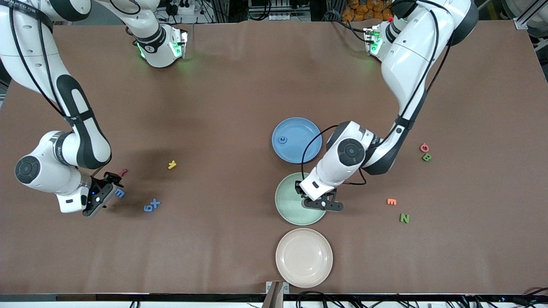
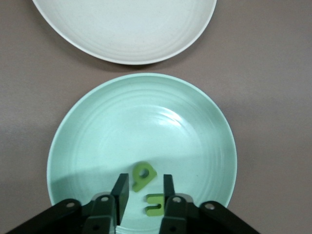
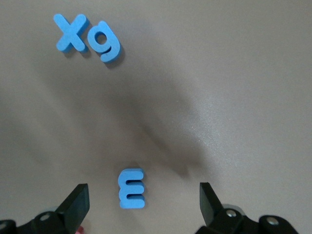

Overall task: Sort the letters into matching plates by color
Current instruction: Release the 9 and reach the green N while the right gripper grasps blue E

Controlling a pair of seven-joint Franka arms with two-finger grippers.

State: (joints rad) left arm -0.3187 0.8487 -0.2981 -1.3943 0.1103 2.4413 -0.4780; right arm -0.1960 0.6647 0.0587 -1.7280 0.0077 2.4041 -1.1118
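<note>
Brown matting covers the table (image 1: 239,85), where three plates sit in a line near the middle. The blue plate (image 1: 296,140) is farthest from the front camera and holds one small blue letter (image 1: 282,139). The mint green plate (image 1: 299,199) comes next, and the pinkish-beige plate (image 1: 304,257) lies nearest the camera with nothing on it.

The left gripper (image 2: 146,187) hangs low over the green plate (image 2: 141,146), its fingers (image 2: 121,187) parted only slightly. A green letter (image 2: 143,176) lies tilted on the plate just ahead of the fingertips, and a second green letter (image 2: 155,204) lies in the gap between the fingers; whether they pinch it cannot be told.

The right gripper (image 1: 112,179) waits low over the table toward the right arm's end, spread wide with nothing in it. In its wrist view a blue E (image 3: 131,188) lies on the table between the open fingers (image 3: 78,202). A blue X (image 3: 71,32) and a blue g (image 3: 106,43) lie touching each other near it.

A yellow letter (image 1: 172,164) sits apart from that group, and a small red piece (image 1: 123,173) lies just beside the right gripper. Toward the left arm's end lie a red letter (image 1: 424,148) touching a green B (image 1: 427,157), plus an orange E (image 1: 391,202) and a green N (image 1: 404,218).
</note>
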